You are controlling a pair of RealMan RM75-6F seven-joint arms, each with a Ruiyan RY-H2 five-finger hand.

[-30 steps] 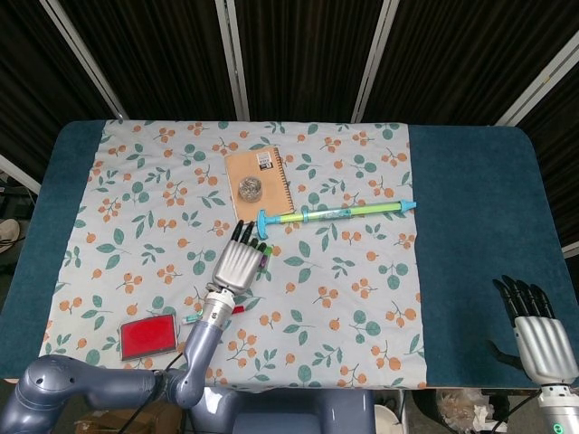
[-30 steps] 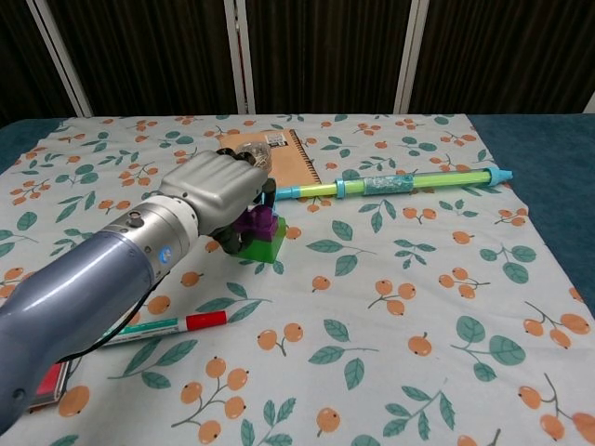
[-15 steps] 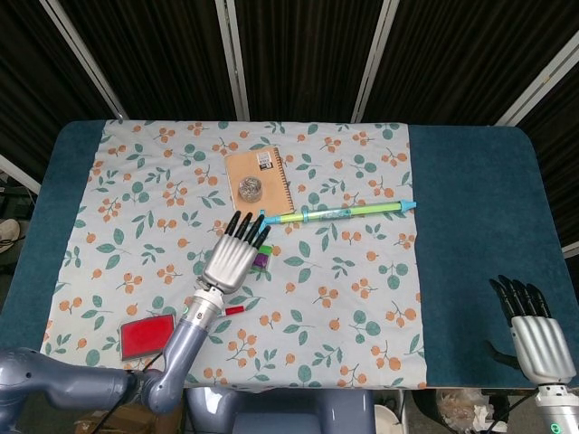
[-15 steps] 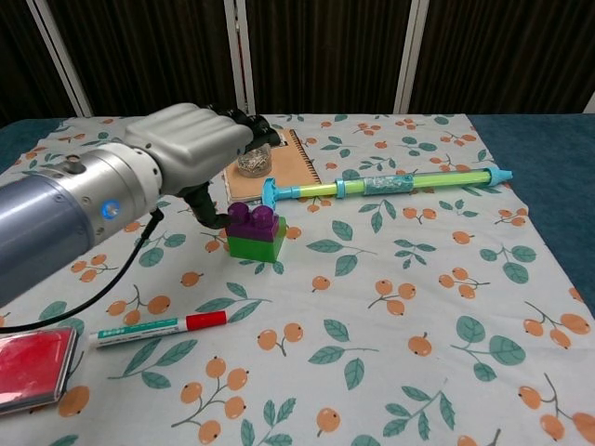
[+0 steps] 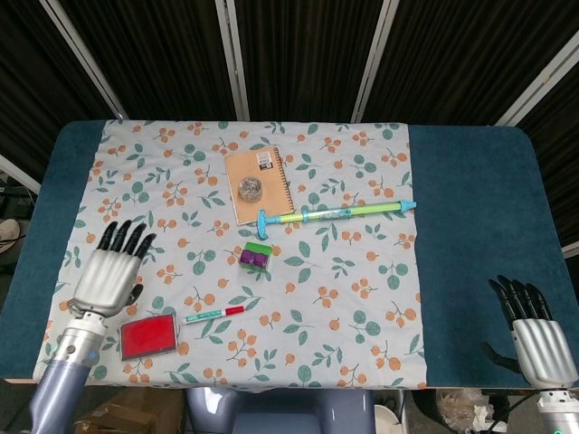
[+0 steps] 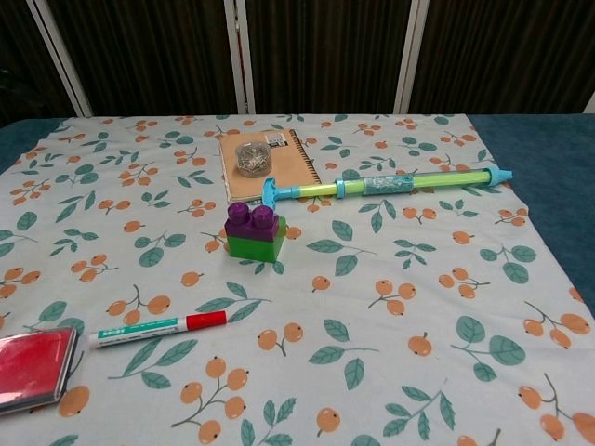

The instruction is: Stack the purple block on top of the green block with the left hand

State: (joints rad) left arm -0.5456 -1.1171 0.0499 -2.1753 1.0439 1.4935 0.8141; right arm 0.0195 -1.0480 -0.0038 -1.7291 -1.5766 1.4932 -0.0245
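The purple block [image 6: 251,219] sits on top of the green block [image 6: 257,244] near the middle of the floral cloth; from above the purple block [image 5: 252,259] covers most of the green block [image 5: 261,248]. My left hand [image 5: 109,275] hovers at the cloth's left edge, well away from the stack, fingers spread and holding nothing. My right hand [image 5: 534,332] rests at the near right over the blue table, fingers extended and empty. Neither hand shows in the chest view.
A red-capped marker [image 6: 158,326] lies in front of the stack and a red case [image 6: 33,365] at the near left. Behind stand an orange notebook [image 6: 268,167] with a clip ball [image 6: 249,156] and a long green-blue syringe toy [image 6: 381,182].
My left hand has let go of the purple block and drawn back to the left edge of the cloth, out of the chest view. The stack stays put.
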